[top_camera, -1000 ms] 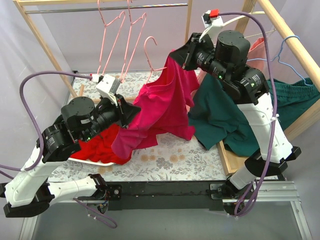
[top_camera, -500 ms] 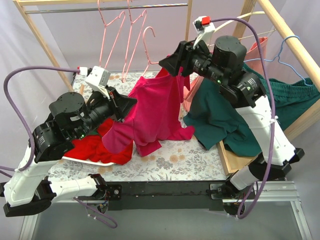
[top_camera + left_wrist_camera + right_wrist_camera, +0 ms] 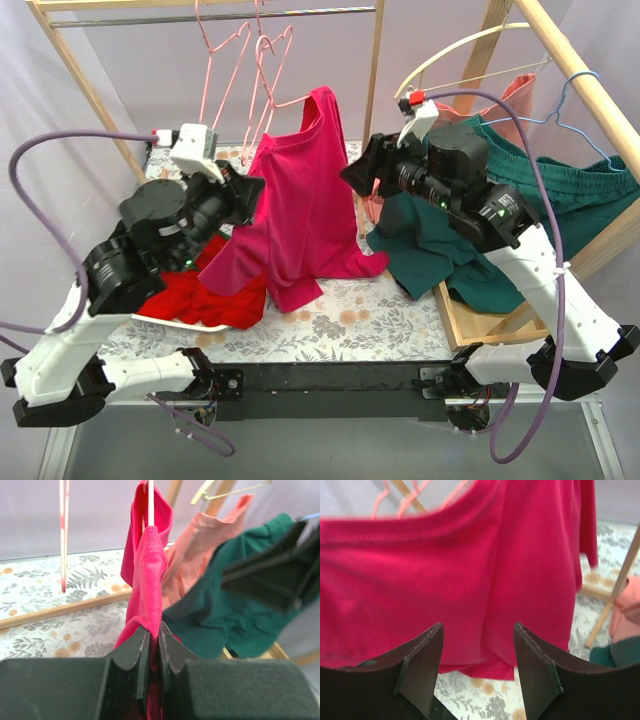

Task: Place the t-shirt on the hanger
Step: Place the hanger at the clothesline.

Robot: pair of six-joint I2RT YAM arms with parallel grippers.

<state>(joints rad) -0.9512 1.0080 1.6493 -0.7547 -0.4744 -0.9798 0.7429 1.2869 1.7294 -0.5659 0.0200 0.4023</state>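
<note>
The magenta t-shirt (image 3: 300, 200) hangs upright over the floral table, its top peak caught on a thin pale-pink hanger (image 3: 285, 100). In the left wrist view the hanger's wire (image 3: 150, 505) runs straight down into the shirt's folded top (image 3: 147, 570). My left gripper (image 3: 248, 190) is shut on the shirt's left edge, with fabric pinched between its jaws (image 3: 154, 629). My right gripper (image 3: 352, 175) stands open just right of the shirt and holds nothing. In the right wrist view it (image 3: 477, 630) faces the shirt's broad front (image 3: 470, 565) without touching it.
Two more pink hangers (image 3: 230, 60) hang from the rod of the wooden rack (image 3: 575, 75). A red garment (image 3: 205, 295) lies on a white tray at left. On the right are a dark green garment (image 3: 440, 240), a salmon one (image 3: 515, 95), a cream hanger (image 3: 450, 55) and a light-blue hanger (image 3: 575, 100).
My right gripper opened, let go of the shirt's top and drew back down to the right. The shirt now hangs taller from the hanger. My left gripper kept its grip.
</note>
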